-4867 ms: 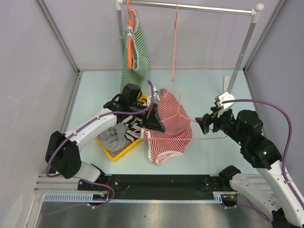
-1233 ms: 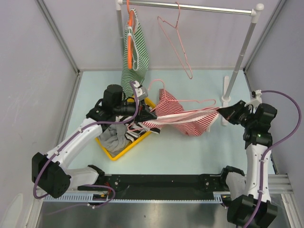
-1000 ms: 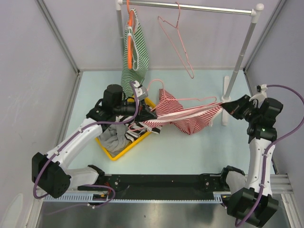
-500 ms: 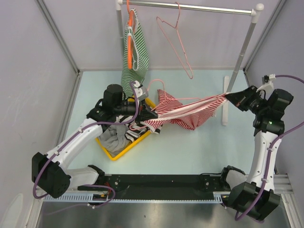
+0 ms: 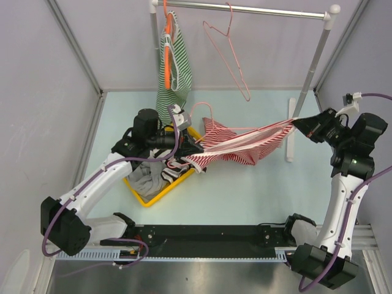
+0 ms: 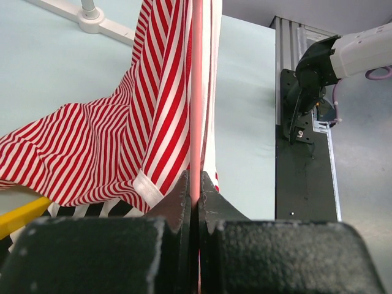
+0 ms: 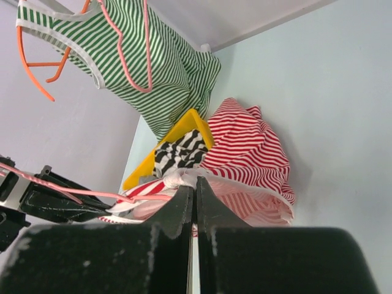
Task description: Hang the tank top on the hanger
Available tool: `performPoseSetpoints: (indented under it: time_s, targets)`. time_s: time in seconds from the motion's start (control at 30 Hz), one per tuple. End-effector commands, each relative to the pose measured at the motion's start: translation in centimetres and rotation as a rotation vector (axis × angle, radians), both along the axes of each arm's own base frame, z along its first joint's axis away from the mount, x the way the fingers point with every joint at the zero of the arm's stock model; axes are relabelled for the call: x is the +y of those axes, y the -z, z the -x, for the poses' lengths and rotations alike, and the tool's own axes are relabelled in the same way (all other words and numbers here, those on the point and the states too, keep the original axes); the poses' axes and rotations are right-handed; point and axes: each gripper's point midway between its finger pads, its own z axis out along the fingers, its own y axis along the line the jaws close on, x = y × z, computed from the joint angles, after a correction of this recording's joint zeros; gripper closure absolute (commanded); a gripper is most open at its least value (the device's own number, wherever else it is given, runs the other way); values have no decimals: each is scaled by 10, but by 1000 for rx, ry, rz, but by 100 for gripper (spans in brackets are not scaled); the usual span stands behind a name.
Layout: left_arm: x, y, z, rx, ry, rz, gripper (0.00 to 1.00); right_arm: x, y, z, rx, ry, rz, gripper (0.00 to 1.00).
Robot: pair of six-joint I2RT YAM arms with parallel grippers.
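Stretched above the counter [image 5: 245,196], the tank top [image 5: 236,153] spans from the left end effector [image 6: 196,184], clenched on the hanger [image 6: 196,73], to the right end effector [image 5: 297,124] pinching its trim beside the rack post [image 5: 307,82]

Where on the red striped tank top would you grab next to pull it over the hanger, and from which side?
Probably the slack fold of the tank top sagging below the taut band between the left gripper and right gripper. Come from the near side, low: that fold hangs loose, while the hanger runs along the top edge.
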Motion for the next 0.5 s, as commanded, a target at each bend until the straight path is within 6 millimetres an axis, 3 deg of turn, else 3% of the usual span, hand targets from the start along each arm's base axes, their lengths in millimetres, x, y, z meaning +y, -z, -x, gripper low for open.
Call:
performPoseSetpoints:
  time_s: [0.0, 0.1, 0.3, 0.47]
  targets:
    - [8, -2, 5, -9, -17, -20, 100, -4, -30, 2, -82, 44, 87, 100]
    - [8, -1, 3, -15, -33, -27, 100, 5, -28, 9, -60, 15, 110, 100]
    - [11, -3, -1, -34, -65, -31, 100, -2, -5, 20, 36, 66, 200, 100]
    - [12, -1, -4, -35, -81, -35, 100, -1, 0, 27, 48, 69, 221, 100]
